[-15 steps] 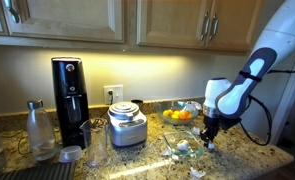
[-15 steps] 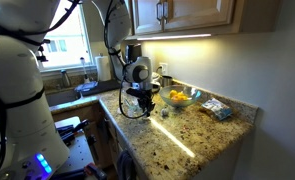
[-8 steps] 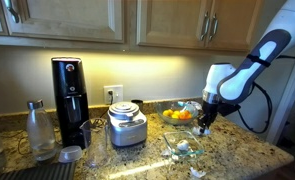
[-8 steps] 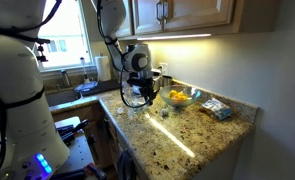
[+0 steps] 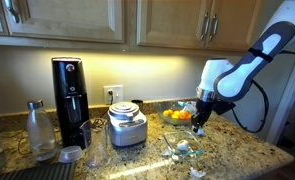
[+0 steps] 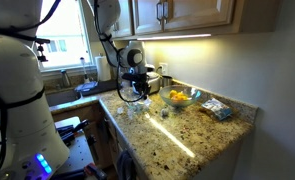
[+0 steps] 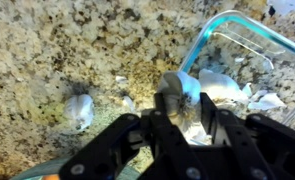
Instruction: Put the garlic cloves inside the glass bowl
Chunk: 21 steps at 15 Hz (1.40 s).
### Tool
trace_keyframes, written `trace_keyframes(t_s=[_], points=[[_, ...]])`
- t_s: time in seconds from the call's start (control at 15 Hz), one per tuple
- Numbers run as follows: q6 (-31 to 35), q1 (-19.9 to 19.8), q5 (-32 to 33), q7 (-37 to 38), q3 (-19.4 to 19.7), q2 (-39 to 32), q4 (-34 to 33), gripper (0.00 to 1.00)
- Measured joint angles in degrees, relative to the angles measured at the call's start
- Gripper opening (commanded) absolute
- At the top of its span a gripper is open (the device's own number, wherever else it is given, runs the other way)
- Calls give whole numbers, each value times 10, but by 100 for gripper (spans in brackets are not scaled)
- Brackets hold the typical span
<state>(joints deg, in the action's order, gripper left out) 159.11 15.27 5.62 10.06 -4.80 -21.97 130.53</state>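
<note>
Gripper: the gripper (image 7: 187, 108) is seen nearly closed, with a clove (image 7: 177, 86) apparently pinched at its tips. It is held up, clear of the bench (image 7: 47, 50).
Bowl: the bowl (image 7: 237, 22) is seen on the bench close by the gripper, its near rim about under the held clove. In an exterior view the bowl (image 5: 184, 148) sits below the gripper (image 5: 198, 122) and a little to one side.
Bowl contents: whitish pieces (image 7: 227, 88) are seen inside. Whether they are cloves or loose skin cannot be told.
Loose clove: a loose clove (image 7: 79, 110) lies on the bench outside the bowl, apart from its rim.
Done: one clove is judged picked up and not yet dropped. Some pieces may already be in.
Left: the held clove has to be carried over the rim and released, and the loose clove then has to be fetched.
Other: a fruit bowl (image 5: 177, 115) stands behind, not involved.
</note>
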Motion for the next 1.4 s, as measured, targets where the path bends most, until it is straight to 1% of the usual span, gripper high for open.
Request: trace_keyframes(t_s=[0.27,0.53,0.6,0.67,0.73,1.0,1.07,1.13,1.4], points=[[0,1,-8,0,-31,-24,-15,14],[2,7,-8,-2,-49,-62,-39,14],[2,7,-8,-2,-51,-72,-45,62],[2,8,-8,-2,-52,-81,-50,63],[1,10,-8,-2,-52,-86,-53,68],[0,12,-8,-2,-51,-83,-54,94],[-1,11,-8,-2,-51,-80,-54,98],[-1,11,-8,-2,-49,-74,-54,100],[-5,11,-8,-2,-29,-46,-53,100]])
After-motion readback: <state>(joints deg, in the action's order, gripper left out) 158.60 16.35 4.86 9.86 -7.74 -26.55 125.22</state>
